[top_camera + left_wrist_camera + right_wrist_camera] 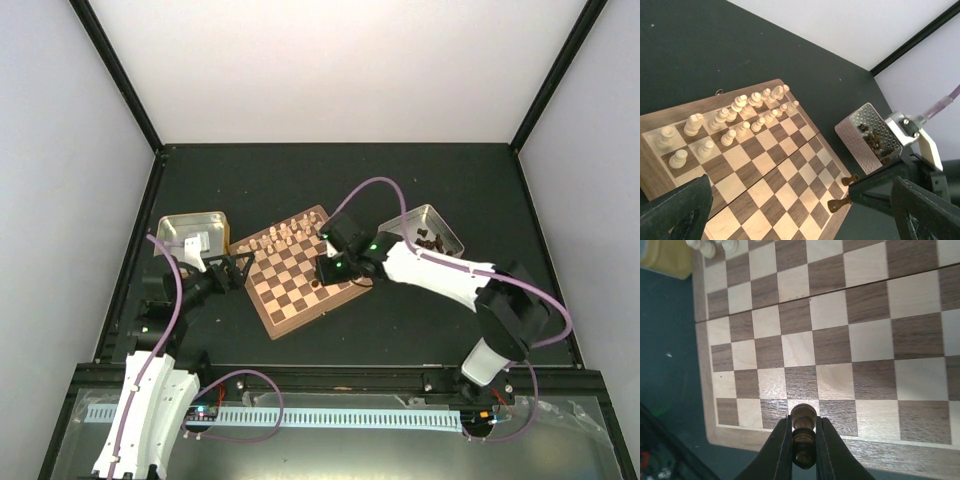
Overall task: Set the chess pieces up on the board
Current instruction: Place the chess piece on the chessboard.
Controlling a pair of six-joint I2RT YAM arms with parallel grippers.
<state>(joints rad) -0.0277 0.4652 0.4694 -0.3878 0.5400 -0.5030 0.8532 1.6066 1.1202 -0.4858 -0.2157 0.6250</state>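
The board lies in the middle of the table. Cream chess pieces stand in two rows along its far-left side. My right gripper is shut on a dark brown piece, held just over the edge row nearest the right arm. The left wrist view shows that held piece, with both its dark ends showing past the fingers. My left gripper hovers open and holds nothing at the board's left corner. Its fingers frame the squares.
A silver tin with several dark pieces sits right of the board. A gold-sided tin sits to the left, behind the left gripper. Black frame rails border the dark table.
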